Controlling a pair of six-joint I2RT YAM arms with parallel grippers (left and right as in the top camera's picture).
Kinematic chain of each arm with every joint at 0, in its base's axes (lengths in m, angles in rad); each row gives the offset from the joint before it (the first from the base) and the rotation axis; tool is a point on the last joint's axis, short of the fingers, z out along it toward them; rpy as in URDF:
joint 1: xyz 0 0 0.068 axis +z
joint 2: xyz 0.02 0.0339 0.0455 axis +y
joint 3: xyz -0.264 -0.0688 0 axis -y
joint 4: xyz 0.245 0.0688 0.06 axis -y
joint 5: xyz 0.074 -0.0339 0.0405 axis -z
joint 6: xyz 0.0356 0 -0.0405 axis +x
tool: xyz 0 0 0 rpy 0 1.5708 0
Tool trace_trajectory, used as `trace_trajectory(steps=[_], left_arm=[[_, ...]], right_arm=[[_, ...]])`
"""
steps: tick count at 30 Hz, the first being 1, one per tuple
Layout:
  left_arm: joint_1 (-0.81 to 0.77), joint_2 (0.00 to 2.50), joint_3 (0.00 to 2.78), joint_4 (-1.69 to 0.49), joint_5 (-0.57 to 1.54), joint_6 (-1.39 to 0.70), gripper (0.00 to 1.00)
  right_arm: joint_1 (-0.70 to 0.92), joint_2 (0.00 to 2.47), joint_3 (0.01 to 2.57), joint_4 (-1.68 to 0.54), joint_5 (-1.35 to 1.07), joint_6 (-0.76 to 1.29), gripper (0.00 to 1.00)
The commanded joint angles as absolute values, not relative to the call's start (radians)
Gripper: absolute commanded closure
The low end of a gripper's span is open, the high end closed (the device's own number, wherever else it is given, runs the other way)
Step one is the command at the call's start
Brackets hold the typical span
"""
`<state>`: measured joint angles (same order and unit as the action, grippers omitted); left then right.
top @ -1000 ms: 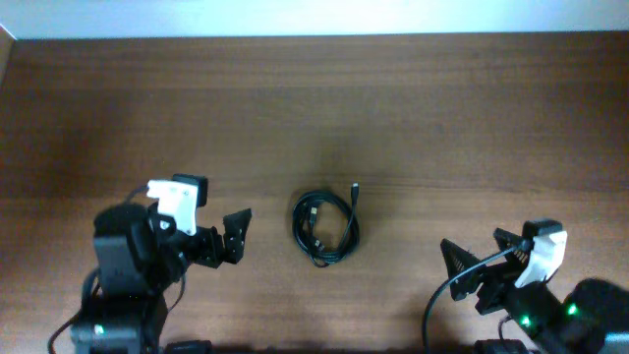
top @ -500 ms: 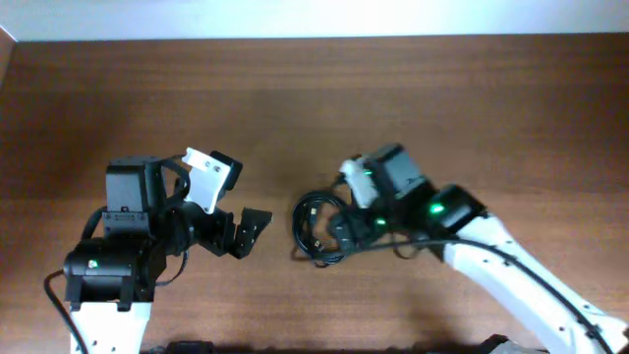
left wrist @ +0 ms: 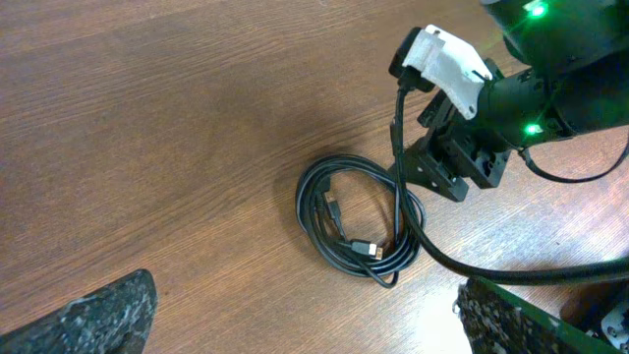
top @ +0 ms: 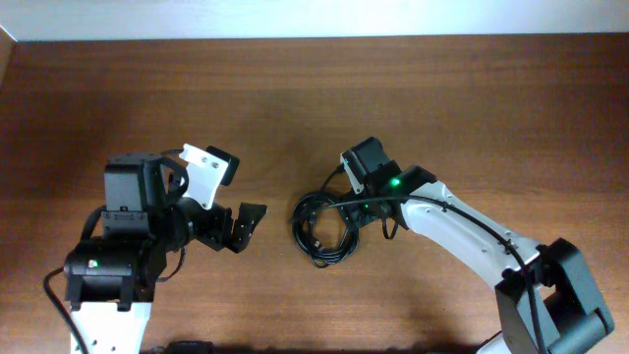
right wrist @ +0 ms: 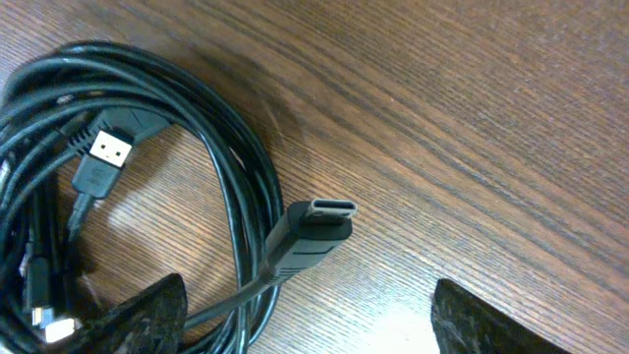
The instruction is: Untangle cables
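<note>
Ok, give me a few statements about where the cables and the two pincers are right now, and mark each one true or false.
1. The cables lie coiled together on the table. True.
2. The left pincer is shut on a plug. False: it is open and empty, off to the side of the coil.
3. A dark flat plug lies on the wood between the open fingers of the right pincer. True.
4. The coil hangs over the table's edge. False: it lies well in from every edge in the overhead view.
</note>
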<state>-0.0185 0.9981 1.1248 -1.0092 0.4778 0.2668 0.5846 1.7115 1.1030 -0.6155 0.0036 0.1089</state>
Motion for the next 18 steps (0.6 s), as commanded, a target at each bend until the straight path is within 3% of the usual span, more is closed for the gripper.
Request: trace_trajectory(steps=[1,9,14,18], left_arm=[[-0.019,0.996,1.136,-1.012,0.471,0.278,0.01],[-0.019,0.996,1.132,-1.015,0.475,0.278,0.01],[-0.032,1.097,1.066,-0.979,0.538,0.320,0.00],[-0.152,1.162,1.063,-0.953,0.503,0.342,0.13]], right_arm=[[0.582,1.742,1.096,-0.612,0.009,0.140,0.24],[0.582,1.779,1.096,-0.609,-0.064,0.141,0.27],[0.582,1.665,1.290,-0.602,-0.104,0.153,0.14],[0.582,1.587,1.491,-0.757,0.031,0.132,0.12]])
